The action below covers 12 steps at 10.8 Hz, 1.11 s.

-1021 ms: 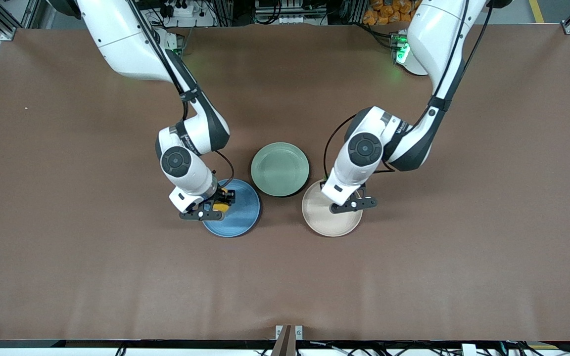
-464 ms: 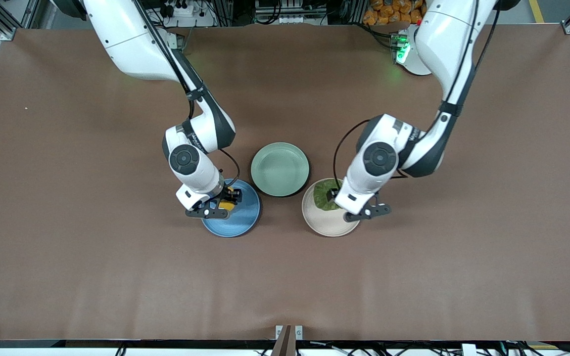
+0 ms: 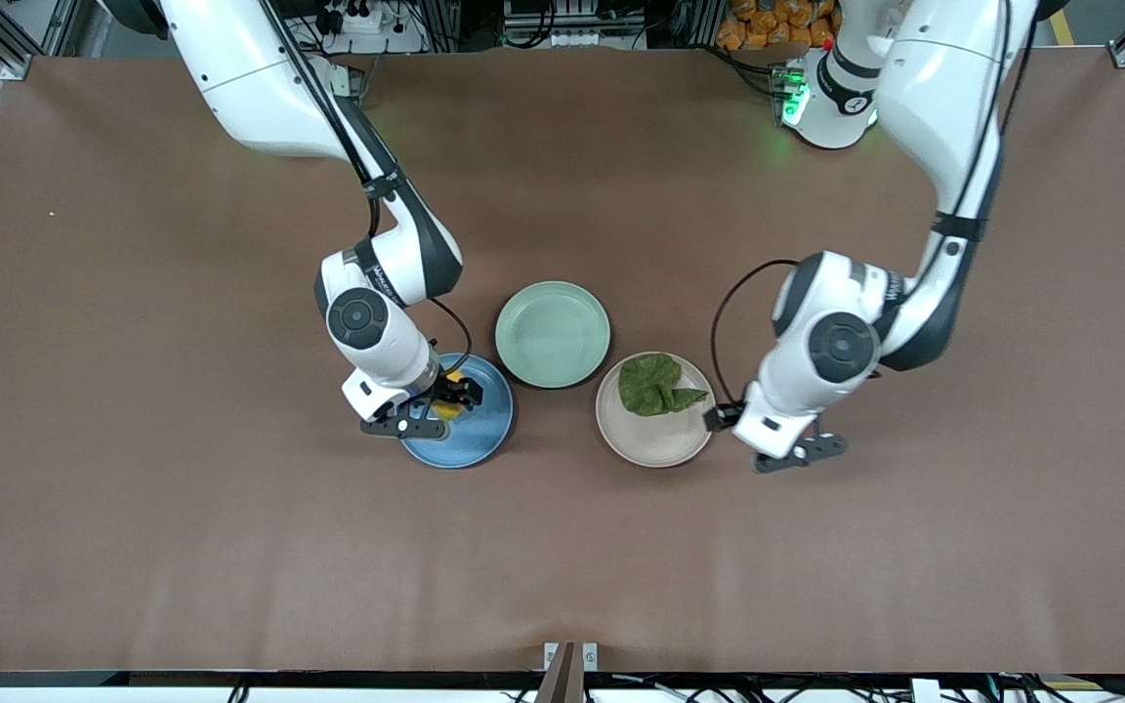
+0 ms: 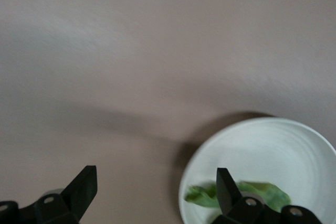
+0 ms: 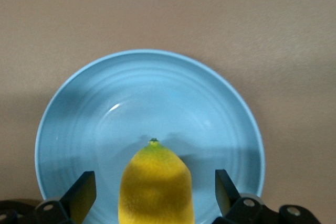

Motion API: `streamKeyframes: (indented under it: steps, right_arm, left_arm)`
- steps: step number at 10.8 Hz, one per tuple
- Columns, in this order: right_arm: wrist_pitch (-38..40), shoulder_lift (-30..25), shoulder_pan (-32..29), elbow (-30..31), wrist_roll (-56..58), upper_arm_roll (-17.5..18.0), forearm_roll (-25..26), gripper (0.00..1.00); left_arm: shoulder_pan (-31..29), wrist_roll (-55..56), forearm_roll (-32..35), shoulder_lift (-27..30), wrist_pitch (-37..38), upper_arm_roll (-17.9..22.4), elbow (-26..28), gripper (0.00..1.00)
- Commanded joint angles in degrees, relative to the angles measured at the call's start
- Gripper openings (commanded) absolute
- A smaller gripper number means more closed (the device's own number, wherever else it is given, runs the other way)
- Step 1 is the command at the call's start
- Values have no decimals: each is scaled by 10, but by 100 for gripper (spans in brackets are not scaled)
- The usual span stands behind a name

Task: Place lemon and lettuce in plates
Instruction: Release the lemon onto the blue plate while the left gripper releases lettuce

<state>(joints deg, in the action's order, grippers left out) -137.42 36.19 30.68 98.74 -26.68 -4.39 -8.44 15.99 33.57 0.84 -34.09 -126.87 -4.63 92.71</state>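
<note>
Front view first: the lemon (image 3: 447, 407) sits in the blue plate (image 3: 470, 444), mostly hidden under the right gripper (image 3: 440, 402). From the right wrist, the lemon (image 5: 156, 184) lies loose on the blue plate (image 5: 149, 103) between fingers (image 5: 83, 192) spread wide and clear of it on both sides. The lettuce (image 3: 655, 385) lies on the cream plate (image 3: 650, 439), on the part farther from the front camera, one tip reaching the rim toward the left arm's end. The left gripper (image 3: 785, 441) hangs over bare table (image 3: 562, 557) just beside that plate, its jaws wide apart and holding nothing; its wrist camera catches the cream plate (image 4: 273, 145) and the lettuce (image 4: 202, 195) past one finger (image 4: 84, 184). A mint plate (image 3: 553, 334) rests between the two, farther from the front camera
</note>
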Motion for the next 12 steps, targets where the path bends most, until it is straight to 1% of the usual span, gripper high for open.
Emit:
streamKeyframes:
  steps: [1,3,5,7,8,10,12]
  right_arm:
    - [95,-9,-24,-50,0,2,-14,100]
    - [167,-18,-48,-76,31,0,-9,100]
    - [233,-37,-86,-76,99,-1,-7,100]
    - [279,-54,-122,-72,140,-2,-4,100]
    - [297,-58,-137,-72,142,-3,-3,100]
    - [327,-65,-167,-72,143,-3,26,100]
    - [341,-74,-192,-71,146,-2,32,100]
  left_arm:
    - [-23,-34,20,12,14,-3,5,100]
    - [-40,-58,26,16,33,-4,8,100]
    - [-60,-61,26,17,88,-4,9,100]
    - [-96,-92,26,33,117,-6,26,100]
    - [-98,-115,26,48,126,-6,51,100]
    - [-101,-116,26,81,125,-6,112,100]
    - [-133,-119,25,131,117,-11,166,100]
